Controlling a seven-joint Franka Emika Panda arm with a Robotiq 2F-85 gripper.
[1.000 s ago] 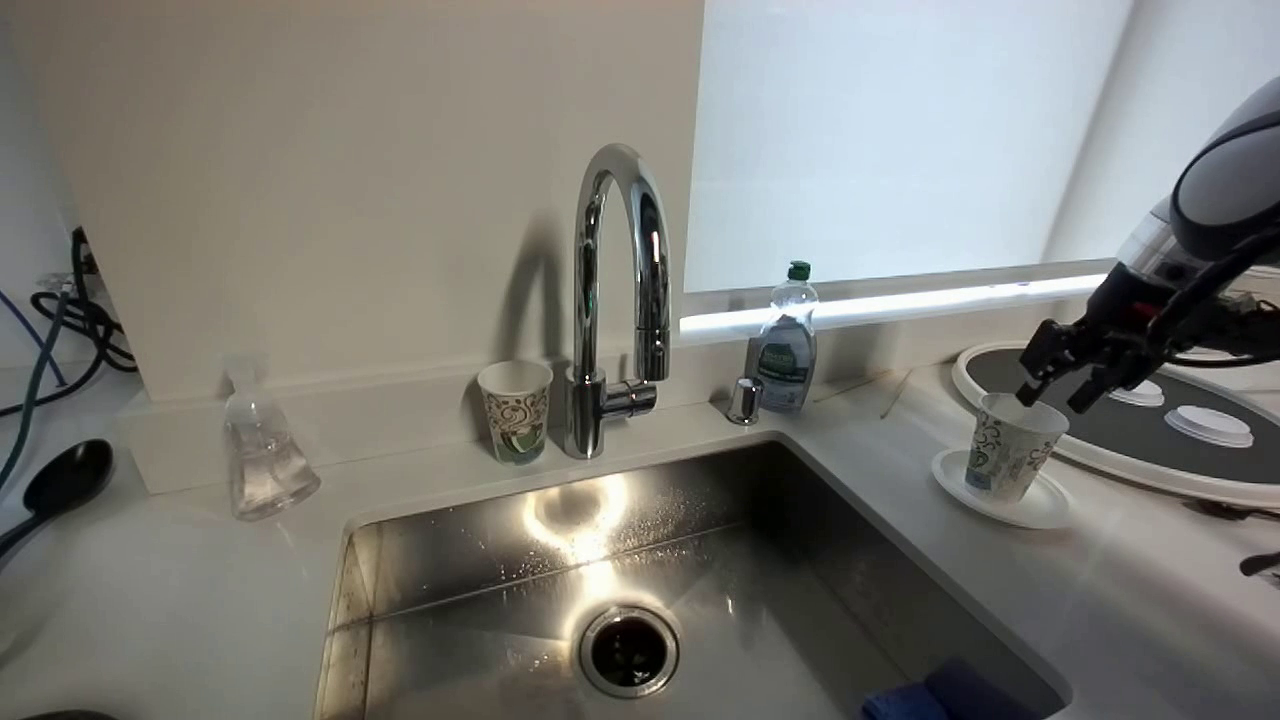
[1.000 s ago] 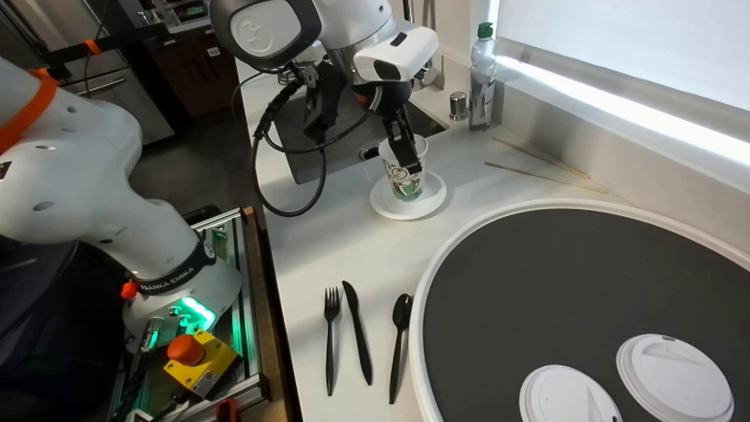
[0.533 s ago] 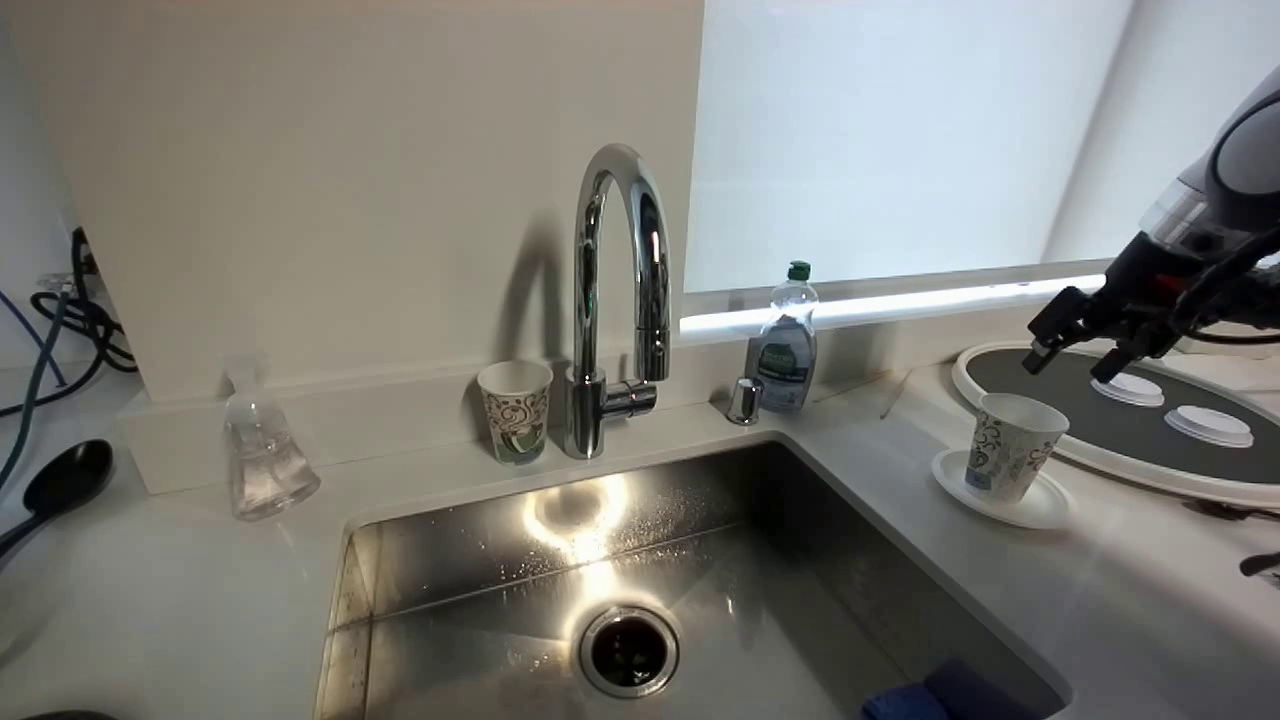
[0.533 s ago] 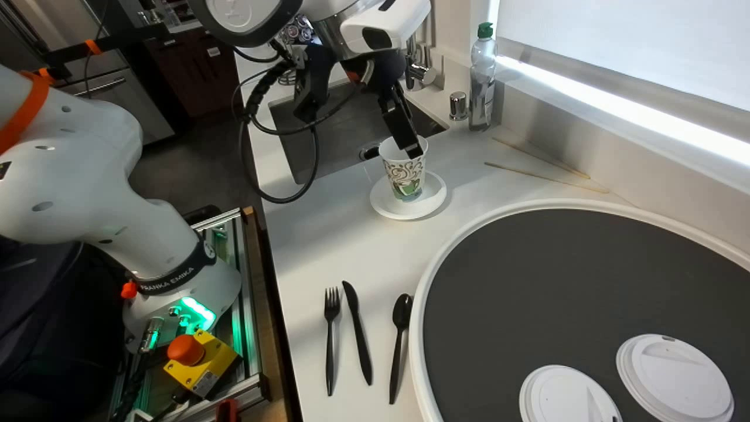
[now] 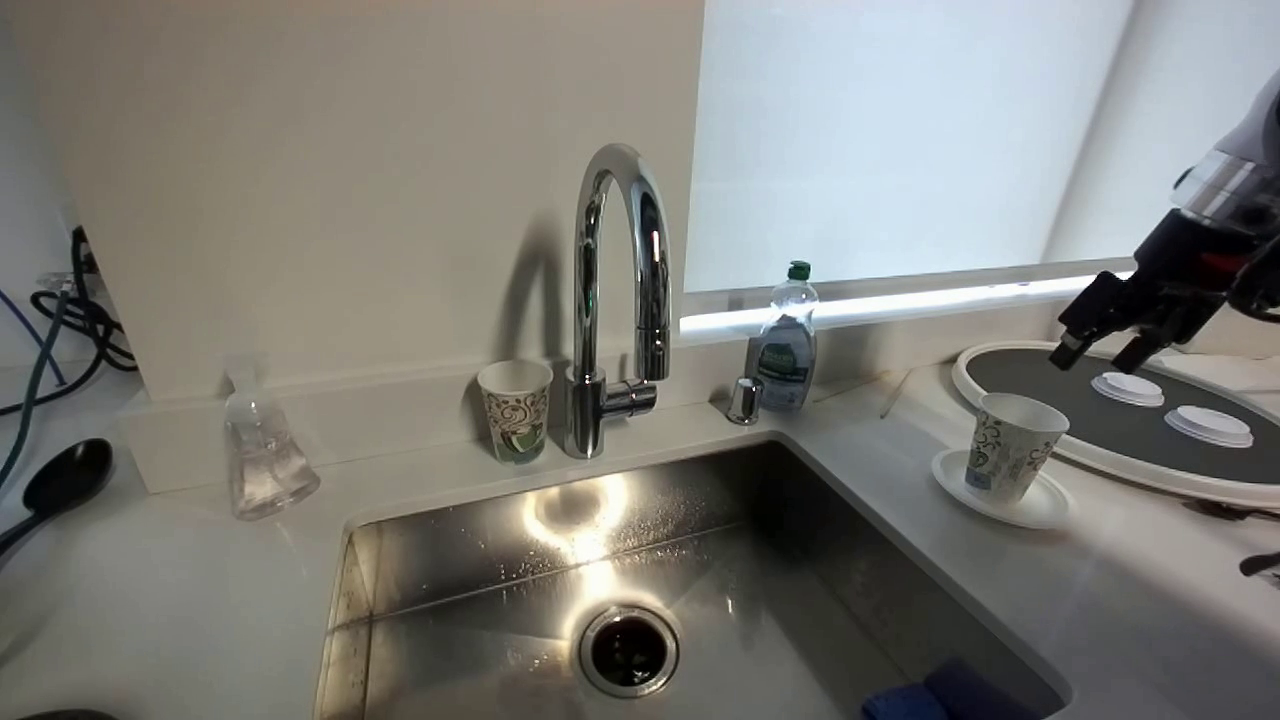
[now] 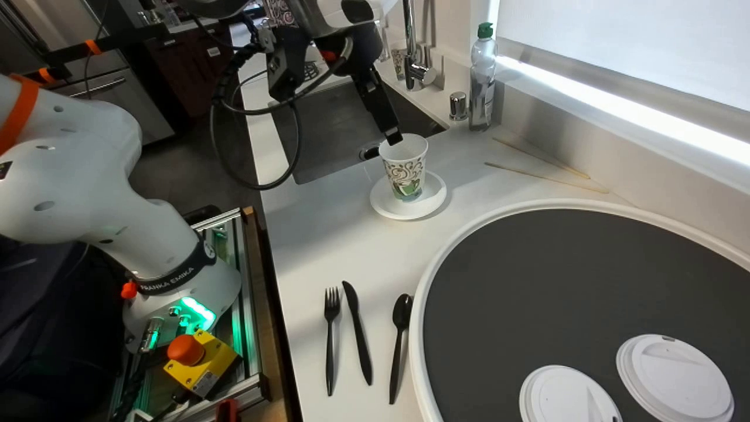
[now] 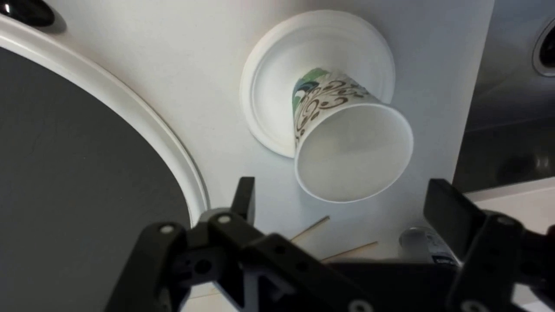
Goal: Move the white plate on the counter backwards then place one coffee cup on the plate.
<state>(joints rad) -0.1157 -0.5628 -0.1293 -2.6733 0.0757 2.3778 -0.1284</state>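
A patterned paper coffee cup (image 6: 404, 173), swirl-printed with a pale inside, stands upright on the white plate (image 6: 381, 202). The small round plate lies flat on the off-white counter (image 6: 316, 234) between the sink and a large dark disc. From above in the wrist view, the cup (image 7: 321, 99) covers part of the plate (image 7: 266, 99). My gripper (image 7: 342, 197) is open, its black fingers spread wider than the cup's rim, with nothing held between them. In an exterior view the gripper (image 5: 1098, 357) hangs higher than the cup (image 5: 1010, 450) and apart from it.
Another patterned cup (image 5: 517, 415) stands beside the tall faucet (image 5: 590, 300) behind the steel sink (image 5: 500, 590). A soap bottle (image 6: 483, 88) and thin sticks (image 6: 545, 177) lie toward the wall. Black cutlery (image 6: 358, 337) sits near the dark disc (image 6: 556, 281), which carries white lids (image 6: 674, 381).
My gripper has lifted from around the cup's rim and drawn upward and away, its fingers slightly wider apart. Cup and plate have stayed where they were.
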